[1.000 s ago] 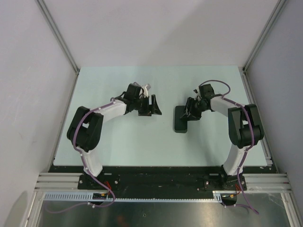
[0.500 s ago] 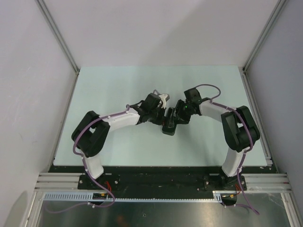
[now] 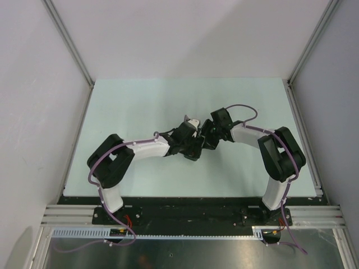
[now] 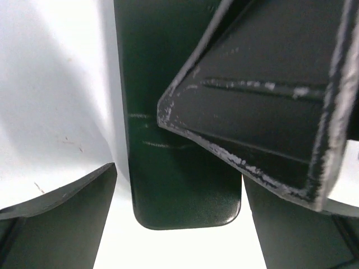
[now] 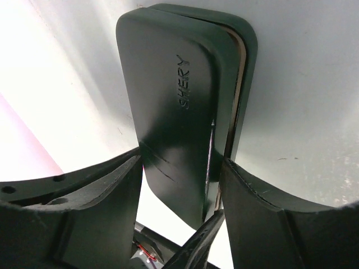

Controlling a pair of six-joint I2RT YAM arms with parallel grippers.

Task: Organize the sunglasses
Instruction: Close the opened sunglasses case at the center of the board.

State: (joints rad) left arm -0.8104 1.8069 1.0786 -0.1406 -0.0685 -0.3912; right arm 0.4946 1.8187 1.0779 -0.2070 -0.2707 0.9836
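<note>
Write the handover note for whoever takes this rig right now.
Right gripper: shut on the black case at the middle of the table; a pale gap shows along its lid seam.
Left gripper: open, fingers straddling the case's end.
Sunglasses: in no view; maybe inside the case, cannot tell.
Done: case in hand.
Left: confirm sunglasses are in, close the lid, set the case down.

Robotics lab cell, plain white panel walls [image 3: 185, 33], aluminium frame rails [image 3: 67, 214], pale green tabletop [image 3: 140, 101], cable duct [image 3: 185, 237].
</note>
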